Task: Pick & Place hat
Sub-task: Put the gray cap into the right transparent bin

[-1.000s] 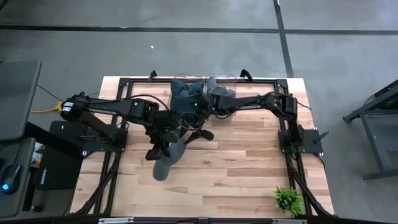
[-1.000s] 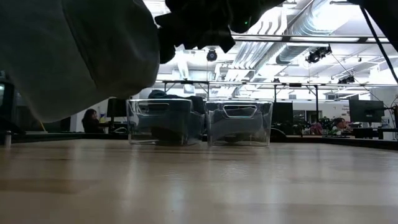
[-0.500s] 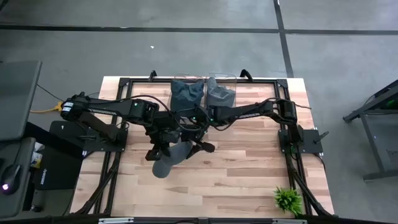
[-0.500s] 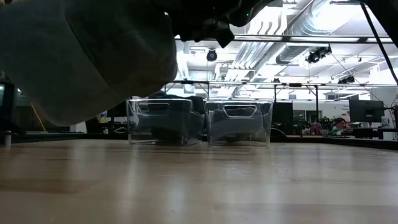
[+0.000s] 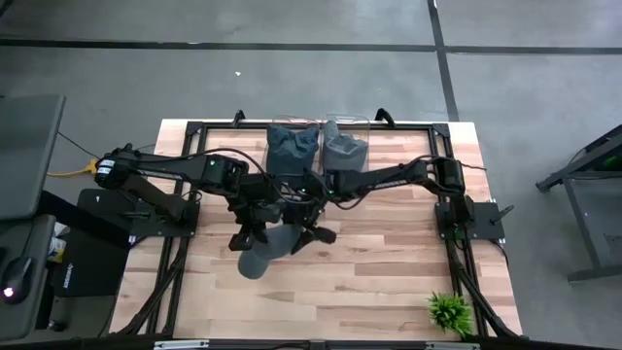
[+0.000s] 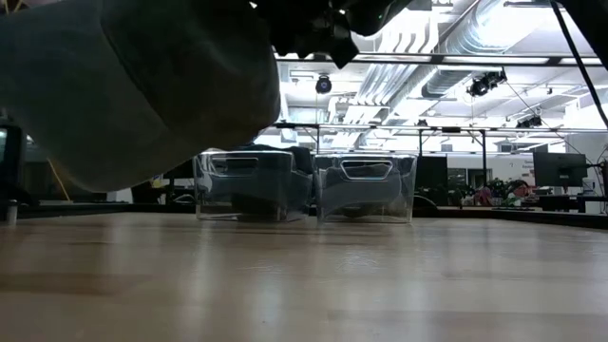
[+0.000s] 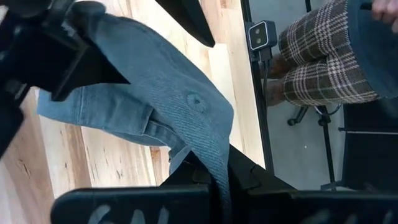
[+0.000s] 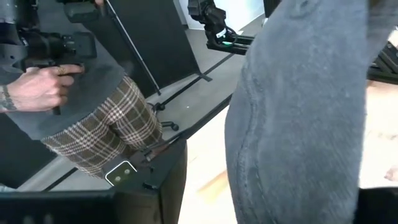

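High view, over the tabletop [image 5: 389,282]: we see both arms meeting at mid-table over a grey-blue denim hat [image 5: 264,251], which hangs clear of the wood. The left end effector [image 5: 255,233] is clamped on the hat's edge, as its wrist view shows the cloth pinched between its fingers. The right end effector [image 5: 313,231] now sits just beside the hat; a second ago it was back near the two clear bins [image 5: 319,146] at the far edge. Its fingers are still apart, though the right wrist view is filled with grey fabric. In the low view the hat [image 6: 133,85] has sunk and spread a little wider across the frame than a second earlier. We judge that the pick is done and a handover or two-armed hold is being set up before the place. A person in plaid trousers [image 8: 106,130] stands beyond the table, holding a dark device.
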Tool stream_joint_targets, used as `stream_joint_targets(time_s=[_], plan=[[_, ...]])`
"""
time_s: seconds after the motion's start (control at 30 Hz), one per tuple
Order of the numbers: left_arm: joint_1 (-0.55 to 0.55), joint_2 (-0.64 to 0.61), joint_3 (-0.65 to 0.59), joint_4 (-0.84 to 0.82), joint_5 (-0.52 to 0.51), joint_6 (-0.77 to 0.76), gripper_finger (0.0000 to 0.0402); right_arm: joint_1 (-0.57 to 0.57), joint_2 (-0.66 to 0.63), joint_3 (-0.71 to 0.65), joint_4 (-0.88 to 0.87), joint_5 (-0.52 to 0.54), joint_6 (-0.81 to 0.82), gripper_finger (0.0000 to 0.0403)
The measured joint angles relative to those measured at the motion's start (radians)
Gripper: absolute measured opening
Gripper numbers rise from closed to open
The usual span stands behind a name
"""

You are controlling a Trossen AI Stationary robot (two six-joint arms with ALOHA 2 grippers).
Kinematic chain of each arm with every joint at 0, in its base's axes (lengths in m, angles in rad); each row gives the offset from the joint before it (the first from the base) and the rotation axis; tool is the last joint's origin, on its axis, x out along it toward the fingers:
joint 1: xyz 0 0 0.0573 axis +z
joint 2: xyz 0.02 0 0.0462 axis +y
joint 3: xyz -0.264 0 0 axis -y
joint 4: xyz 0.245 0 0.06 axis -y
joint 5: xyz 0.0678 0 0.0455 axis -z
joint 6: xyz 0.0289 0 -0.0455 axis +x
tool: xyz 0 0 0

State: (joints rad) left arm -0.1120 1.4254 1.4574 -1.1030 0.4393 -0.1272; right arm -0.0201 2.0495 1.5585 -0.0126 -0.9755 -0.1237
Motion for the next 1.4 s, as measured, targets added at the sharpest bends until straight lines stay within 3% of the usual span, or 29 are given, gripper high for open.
stream_joint_targets(time_s=[0.2, 0.47, 0.93, 1.07, 1.27, 1.4], plan=[[0.0, 0.0, 0.0, -0.003, -0.002, 0.0, 0.0, 0.008, 0.0, 0.0, -0.004, 0.02, 0.018, 0.0126], [0.0, 0.0, 0.0, -0.013, -0.003, -0.007, 0.0, -0.008, 0.0, 0.0, -0.006, 0.026, 0.038, 0.0009], [0.0, 0.0, 0.0, -0.018, -0.007, -0.009, 0.0006, -0.013, 0.0, -0.001, -0.007, 0.034, 0.056, 0.0001], [0.001, 0.0, 0.0, -0.008, 0.057, -0.037, 0.0053, -0.013, 0.0, -0.001, -0.007, 0.035, 0.058, 0.0001], [0.001, 0.0, 0.0, -0.013, 0.082, -0.105, 0.0187, -0.013, 0.0, -0.001, -0.007, 0.045, 0.064, 0.0001], [0.032, 0.0, 0.025, -0.13, 0.104, -0.14, 0.0259, -0.013, 0.0, -0.001, -0.007, 0.051, 0.067, 0.0]])
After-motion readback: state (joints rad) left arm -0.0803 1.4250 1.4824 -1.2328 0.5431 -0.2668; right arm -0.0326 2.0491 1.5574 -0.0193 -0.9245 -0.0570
